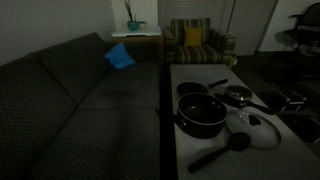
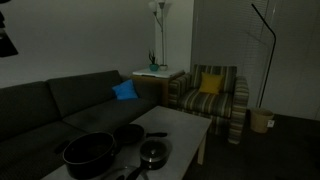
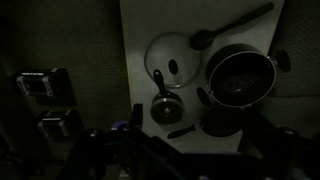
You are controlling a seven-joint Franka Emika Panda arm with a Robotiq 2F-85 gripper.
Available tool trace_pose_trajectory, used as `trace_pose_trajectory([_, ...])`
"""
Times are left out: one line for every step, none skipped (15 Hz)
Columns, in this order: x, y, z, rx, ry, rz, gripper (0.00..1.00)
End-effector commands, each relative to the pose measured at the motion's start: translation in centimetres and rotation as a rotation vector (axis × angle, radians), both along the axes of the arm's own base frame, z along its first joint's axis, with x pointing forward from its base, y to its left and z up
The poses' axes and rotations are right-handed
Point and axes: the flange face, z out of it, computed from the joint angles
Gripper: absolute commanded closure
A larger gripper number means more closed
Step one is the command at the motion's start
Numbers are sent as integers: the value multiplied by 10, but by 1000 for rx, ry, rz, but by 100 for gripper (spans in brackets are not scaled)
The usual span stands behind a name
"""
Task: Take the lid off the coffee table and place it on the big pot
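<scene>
Black long-handled spoon (image 1: 218,152) lies near the front edge of the pale grey-white coffee table (image 1: 180,150). Just behind it the round clear-glass lid (image 1: 258,130) lies flat beside the big black round pot (image 1: 201,116). Small black saucepan (image 1: 238,96) sits farther back. Robotiq gripper (image 3: 140,150) hangs above the table, jaws apart, empty.

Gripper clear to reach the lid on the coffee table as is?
Probably yes. The gripper hangs open above the coffee table, and the lid lies flat with nothing on it; the black spoon, big pot and small saucepan lie close by its rim.
</scene>
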Motion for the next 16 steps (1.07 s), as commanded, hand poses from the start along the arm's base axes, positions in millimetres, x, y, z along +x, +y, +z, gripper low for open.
trace_pose_trajectory([18,-16,-32,11,21,-47,0])
trace_pose_trajectory([20,-20,-40,23,31,-55,0])
trace_pose_trajectory([22,-23,-47,32,45,-61,0])
trace_pose_trajectory([23,-25,-50,48,76,-64,0])
trace_pose_trajectory([13,-19,-41,29,54,-56,0])
trace_pose_trajectory([15,-21,-46,34,66,-64,0])
trace_pose_trajectory([16,-23,-49,36,73,-68,0])
trace_pose_trajectory([18,-23,-50,38,74,-69,0])
trace_pose_trajectory([18,-23,-49,38,74,-70,0])
trace_pose_trajectory([15,-21,-45,20,46,-58,0])
trace_pose_trajectory([16,-21,-45,3,32,-56,0])
trace_pose_trajectory([21,-22,-49,-11,24,-57,0])
trace_pose_trajectory([27,-25,-54,-21,19,-67,0])
trace_pose_trajectory([32,-29,-61,-23,19,-93,0])
trace_pose_trajectory([36,-33,-69,-8,13,-118,0])
trace_pose_trajectory([38,-35,-75,3,19,-126,0])
